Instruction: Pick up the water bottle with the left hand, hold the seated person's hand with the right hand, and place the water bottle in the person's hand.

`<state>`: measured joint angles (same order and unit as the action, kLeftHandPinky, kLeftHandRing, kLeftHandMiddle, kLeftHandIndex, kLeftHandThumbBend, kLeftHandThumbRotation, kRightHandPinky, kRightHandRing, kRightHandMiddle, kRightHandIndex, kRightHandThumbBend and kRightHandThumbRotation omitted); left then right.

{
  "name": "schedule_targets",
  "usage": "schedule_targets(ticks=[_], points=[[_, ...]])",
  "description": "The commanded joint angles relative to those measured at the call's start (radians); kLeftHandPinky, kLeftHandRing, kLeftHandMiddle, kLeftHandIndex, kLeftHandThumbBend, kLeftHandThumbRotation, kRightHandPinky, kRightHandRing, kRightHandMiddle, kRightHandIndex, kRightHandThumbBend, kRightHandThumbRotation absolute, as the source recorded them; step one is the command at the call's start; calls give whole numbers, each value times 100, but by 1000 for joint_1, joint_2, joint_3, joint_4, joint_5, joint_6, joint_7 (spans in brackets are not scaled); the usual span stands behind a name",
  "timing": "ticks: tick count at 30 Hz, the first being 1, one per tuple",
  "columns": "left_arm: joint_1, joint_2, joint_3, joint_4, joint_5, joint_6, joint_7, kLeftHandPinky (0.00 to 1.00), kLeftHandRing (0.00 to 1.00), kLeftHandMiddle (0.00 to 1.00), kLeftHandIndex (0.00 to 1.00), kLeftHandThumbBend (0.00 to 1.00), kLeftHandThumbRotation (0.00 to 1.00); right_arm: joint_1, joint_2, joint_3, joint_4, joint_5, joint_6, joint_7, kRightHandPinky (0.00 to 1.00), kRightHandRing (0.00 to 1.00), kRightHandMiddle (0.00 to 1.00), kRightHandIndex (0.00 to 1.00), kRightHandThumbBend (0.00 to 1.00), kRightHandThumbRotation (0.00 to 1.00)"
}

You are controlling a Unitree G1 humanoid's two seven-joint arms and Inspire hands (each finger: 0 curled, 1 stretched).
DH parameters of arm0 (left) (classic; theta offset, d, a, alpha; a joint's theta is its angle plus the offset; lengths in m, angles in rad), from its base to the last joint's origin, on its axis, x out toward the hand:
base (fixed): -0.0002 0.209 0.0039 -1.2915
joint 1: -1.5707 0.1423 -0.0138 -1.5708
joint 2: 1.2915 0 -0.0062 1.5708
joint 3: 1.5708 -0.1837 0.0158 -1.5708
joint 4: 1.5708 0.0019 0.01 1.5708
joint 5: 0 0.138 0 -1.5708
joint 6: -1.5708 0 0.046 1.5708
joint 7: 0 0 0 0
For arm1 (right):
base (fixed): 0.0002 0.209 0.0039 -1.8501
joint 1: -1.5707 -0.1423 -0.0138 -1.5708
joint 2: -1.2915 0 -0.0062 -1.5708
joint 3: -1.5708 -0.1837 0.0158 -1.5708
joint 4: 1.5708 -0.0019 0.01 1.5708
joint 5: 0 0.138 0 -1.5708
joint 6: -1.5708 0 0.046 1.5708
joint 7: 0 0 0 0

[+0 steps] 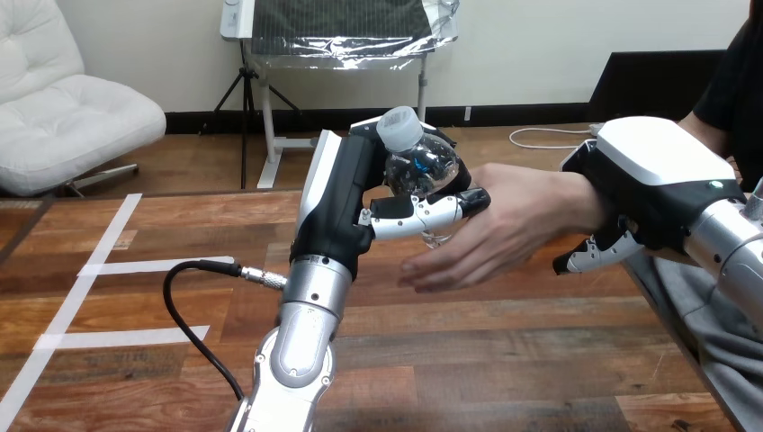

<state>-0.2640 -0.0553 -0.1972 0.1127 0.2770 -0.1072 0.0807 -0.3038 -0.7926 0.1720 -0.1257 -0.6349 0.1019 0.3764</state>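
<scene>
Bench (504, 360): wood. Right hand (661, 175) sits over the person's wrist, fingers curled under it. Left hand (346, 202) is raised above the bench, fingers wrapped round the water bottle (421, 162), cap up. Person's hand (504, 225) is outstretched, right beside the bottle.

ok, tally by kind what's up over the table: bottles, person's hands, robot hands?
Clear plastic water bottle with a white cap: 1
Person's open hand: 1
Black-and-white robot hands: 2, left hand curled round the bottle, right hand curled round the person's wrist
Total: 4
</scene>
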Motion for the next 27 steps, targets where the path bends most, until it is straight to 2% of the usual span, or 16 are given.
schedule_targets(ticks=[1, 11, 17, 27], points=[[-71, -46, -25, -27, -8, -21, 7, 38, 38, 42, 46, 64, 0, -32, -17, -64, -44, -4, 15, 2, 20, 27, 37, 39, 80, 0], [-61, -59, -53, -27, -3, -17, 14, 38, 38, 42, 46, 65, 0, -33, -10, -65, -60, 2, 27, 17, 21, 28, 38, 40, 80, 0], [-53, -67, -72, -31, -2, -15, 21, 38, 39, 42, 46, 65, 0, -31, -14, -67, -50, 5, 3, 9, 21, 28, 39, 41, 80, 0], [-42, -68, -96, -23, -4, -34, 29, 40, 40, 42, 46, 64, 0, -30, -12, -68, -48, 7, 7, 19, 20, 28, 38, 40, 79, 0]])
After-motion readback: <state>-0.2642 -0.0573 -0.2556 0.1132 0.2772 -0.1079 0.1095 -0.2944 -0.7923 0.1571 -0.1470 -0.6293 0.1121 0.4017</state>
